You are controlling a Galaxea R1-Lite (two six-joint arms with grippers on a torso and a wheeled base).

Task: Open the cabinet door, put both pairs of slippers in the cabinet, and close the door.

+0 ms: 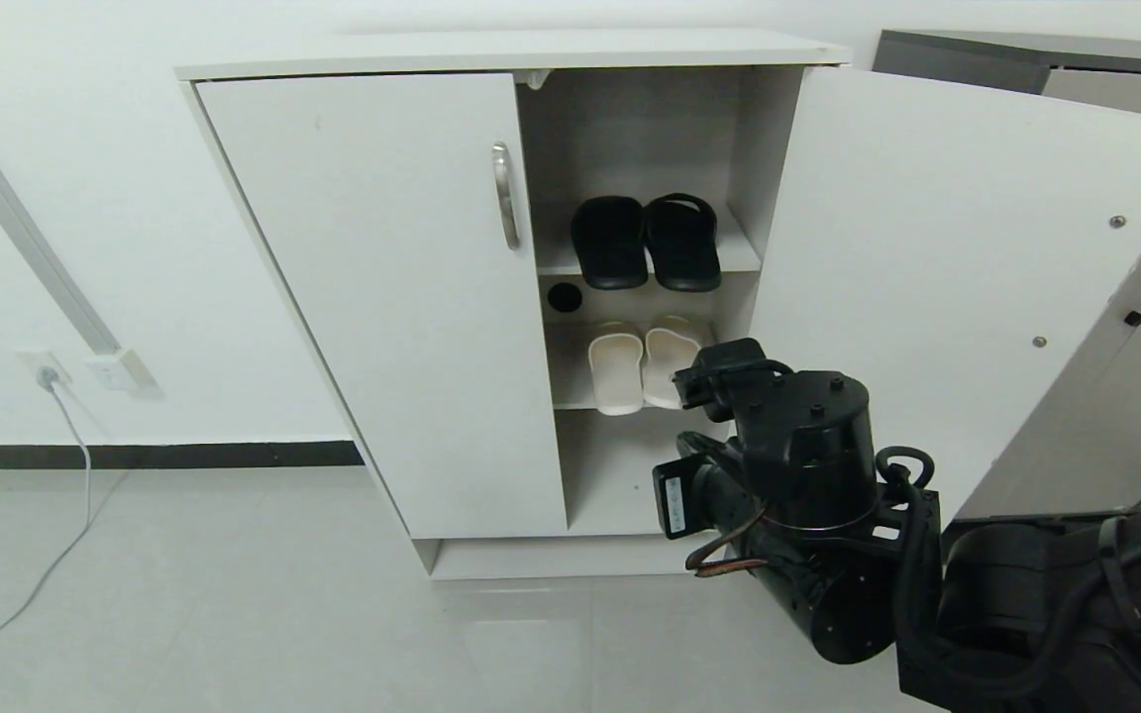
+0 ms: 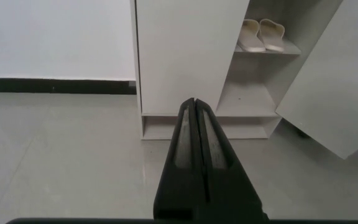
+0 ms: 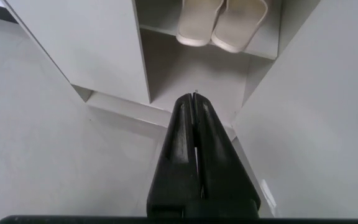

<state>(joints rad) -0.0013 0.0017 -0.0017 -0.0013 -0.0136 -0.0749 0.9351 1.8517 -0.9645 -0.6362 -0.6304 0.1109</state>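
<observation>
While the cabinet (image 1: 511, 50) has its right door (image 1: 947, 277) swung wide open, its left door (image 1: 382, 297) sits shut, with a metal handle (image 1: 504, 195) near its inner edge. The black slippers (image 1: 645, 241) lie side by side on the upper shelf. The white slippers (image 1: 642, 364) lie side by side on the shelf below. The right arm (image 1: 808, 465) is positioned in front of the open side. The right gripper (image 3: 195, 99) has its fingers pressed together on nothing and points toward the bottom compartment, beneath the white pair. The left gripper (image 2: 194, 102) is likewise pressed closed and holds nothing; it hangs over the floor tiles (image 2: 73, 162), well apart from the cabinet, facing its base. A wall socket (image 1: 48, 376) with a grey cable (image 1: 75, 515) lies to the left.
</observation>
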